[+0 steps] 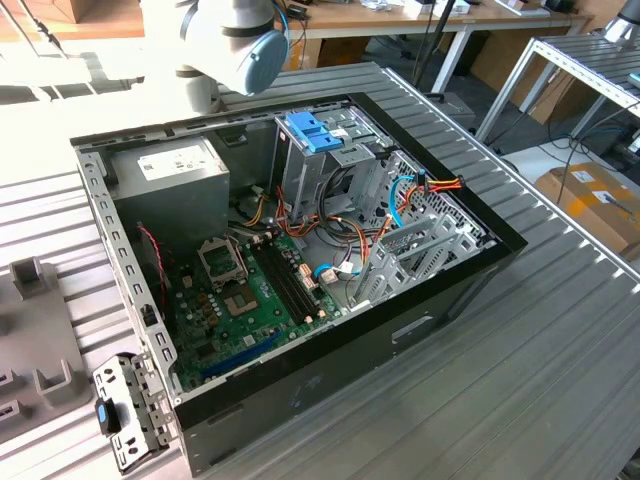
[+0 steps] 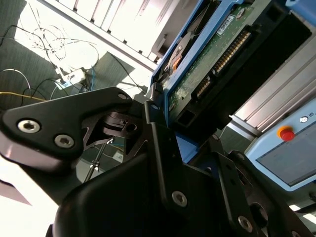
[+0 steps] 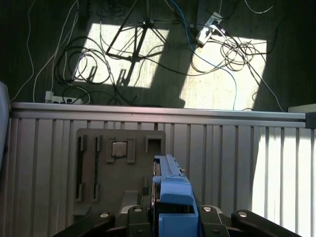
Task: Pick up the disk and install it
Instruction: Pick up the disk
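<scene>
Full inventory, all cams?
table: 1, ribbed silver, under everything
PC case: 1, black, open, on table
power supply: 1, grey, in case, exterior view's left
motherboard: 1, green, case floor
bracket: 1, light blue, atop drive cage
fixture tray: 1, grey, exterior view's left edge
square chip: 1, silver, in tray
teach pendant: 1, light blue, second wrist view
disk: 1, blue rails, green board, in pincer
arm: 1, grey, blue cap, past case's far wall
pincer: 1, black, shut on disk
</scene>
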`<state>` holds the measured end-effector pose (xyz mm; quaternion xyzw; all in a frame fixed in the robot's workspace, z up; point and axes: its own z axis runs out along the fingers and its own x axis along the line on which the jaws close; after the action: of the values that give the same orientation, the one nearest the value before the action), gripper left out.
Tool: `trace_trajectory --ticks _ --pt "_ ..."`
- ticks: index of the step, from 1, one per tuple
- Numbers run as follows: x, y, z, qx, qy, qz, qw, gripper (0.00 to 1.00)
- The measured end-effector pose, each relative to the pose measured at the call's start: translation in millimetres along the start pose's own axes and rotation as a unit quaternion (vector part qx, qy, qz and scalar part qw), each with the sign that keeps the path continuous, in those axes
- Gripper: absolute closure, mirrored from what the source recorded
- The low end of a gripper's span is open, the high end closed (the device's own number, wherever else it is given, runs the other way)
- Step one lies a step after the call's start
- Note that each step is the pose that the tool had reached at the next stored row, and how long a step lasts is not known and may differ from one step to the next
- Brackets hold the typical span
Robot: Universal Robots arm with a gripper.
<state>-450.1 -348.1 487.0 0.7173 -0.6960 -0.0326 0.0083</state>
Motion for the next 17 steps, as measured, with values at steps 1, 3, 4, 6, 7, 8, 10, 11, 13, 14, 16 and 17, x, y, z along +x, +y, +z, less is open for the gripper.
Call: trace_trajectory --ticks 1,3,4,6,7,8,10,11,13,14,16,17 --pt "0.0 -1.0 0.0 0.0000 0.0000 0.000 1.00000 0.63" --pt "0.1 -2.8 -0.2 0.0000 0.0000 0.000 1.00000 0.63" --pt "0.1 -3.3 -0.2 0.0000 0.0000 0.000 1.00000 0.63" --pt "0.1 -5.1 -0.3 0.0000 0.0000 0.000 1.00000 0.63" --pt "0.1 -5.9 -0.4 0.0000 0.0000 0.000 1.00000 0.63" --pt "0.2 -6.6 -0.4 0.0000 0.0000 0.000 1.00000 0.63" --pt "0.2 -9.2 -0.6 0.0000 0.0000 0.000 1.00000 0.63" --pt "0.3 -10.1 -0.5 0.0000 0.0000 0.000 1.00000 0.63" --pt "0.3 -12.4 -0.7 0.0000 0.0000 0.000 1.00000 0.63" --pt "0.4 -12.9 -0.7 0.0000 0.0000 0.000 1.00000 0.63" --pt "0.4 -14.2 -0.8 0.0000 0.0000 0.000 1.00000 0.63" --pt "0.4 -14.7 -0.9 0.0000 0.0000 0.000 1.00000 0.63"
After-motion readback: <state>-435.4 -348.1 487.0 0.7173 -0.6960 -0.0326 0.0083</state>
